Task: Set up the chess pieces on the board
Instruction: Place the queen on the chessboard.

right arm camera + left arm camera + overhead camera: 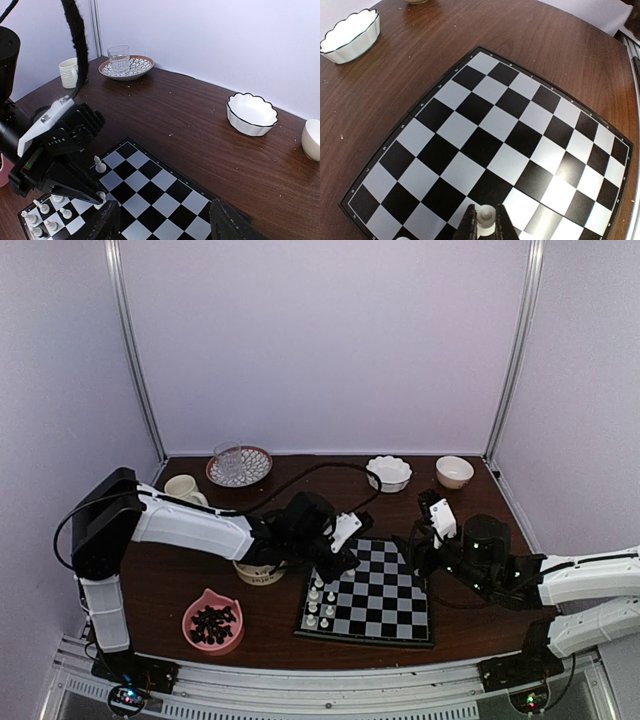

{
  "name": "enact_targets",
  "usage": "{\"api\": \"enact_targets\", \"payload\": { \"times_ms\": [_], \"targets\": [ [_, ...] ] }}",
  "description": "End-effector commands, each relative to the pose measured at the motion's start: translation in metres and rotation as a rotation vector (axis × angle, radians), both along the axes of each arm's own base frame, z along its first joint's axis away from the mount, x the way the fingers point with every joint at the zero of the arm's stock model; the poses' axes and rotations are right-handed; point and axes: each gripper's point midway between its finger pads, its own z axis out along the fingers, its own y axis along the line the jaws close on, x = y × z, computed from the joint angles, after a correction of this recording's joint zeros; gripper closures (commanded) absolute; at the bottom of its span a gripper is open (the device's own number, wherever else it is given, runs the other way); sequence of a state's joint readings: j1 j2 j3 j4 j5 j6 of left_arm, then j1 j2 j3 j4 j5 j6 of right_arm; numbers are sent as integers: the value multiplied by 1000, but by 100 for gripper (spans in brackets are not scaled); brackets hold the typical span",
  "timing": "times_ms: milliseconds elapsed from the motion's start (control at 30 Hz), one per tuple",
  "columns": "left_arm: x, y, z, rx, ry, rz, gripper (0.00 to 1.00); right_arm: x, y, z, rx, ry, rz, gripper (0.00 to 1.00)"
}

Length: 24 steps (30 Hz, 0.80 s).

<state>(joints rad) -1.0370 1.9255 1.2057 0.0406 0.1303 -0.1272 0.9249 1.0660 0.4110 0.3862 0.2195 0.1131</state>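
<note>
Step now: The left arm is putting one piece down on the board (495,135).
Left jaws: Clenched on a white chess piece (485,219), at the bottom middle of the left wrist view.
Where that piece is: Low over the board, near its upper left part in the top view. I cannot tell if its base touches the square yet.
Right jaws: Released and wide apart, with nothing between them. They hang by the right edge of the board in the top view.
Chess pieces already set: A small group of white chess pieces (320,605) stands in the lower left corner of the board in the top view. A lone piece (100,164) stands a little further in, at the left middle of the right wrist view.
Board: It lies flat on the desk (270,635), and most of its squares are bare.
How far along: I think the job has only just begun, because so few squares are filled. A pink bowl (187,625) with dark pieces (212,622) sits at the lower left of the top view.
Next move: I think the piece must go down until it stands flat in the middle of one square. Then the left jaws should let go and lift straight up.
Watch out: The set pieces stand close by, so a sideways bump could tip them over.
</note>
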Motion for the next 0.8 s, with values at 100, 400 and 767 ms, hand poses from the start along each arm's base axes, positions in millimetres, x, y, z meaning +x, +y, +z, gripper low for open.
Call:
{"api": "enact_targets", "payload": {
  "times_ms": [100, 400, 767],
  "targets": [
    [7, -24, 5, -49, -39, -18, 96, 3, -3, 1, 13, -2, -27, 36],
    [10, -24, -4, -17, -33, 3, 77, 3, -3, 2, 15, -3, -29, 35],
    [9, -19, 4, 20, -4, 19, 55, 2, -4, 3, 15, -5, -26, 35]
  ]
}}
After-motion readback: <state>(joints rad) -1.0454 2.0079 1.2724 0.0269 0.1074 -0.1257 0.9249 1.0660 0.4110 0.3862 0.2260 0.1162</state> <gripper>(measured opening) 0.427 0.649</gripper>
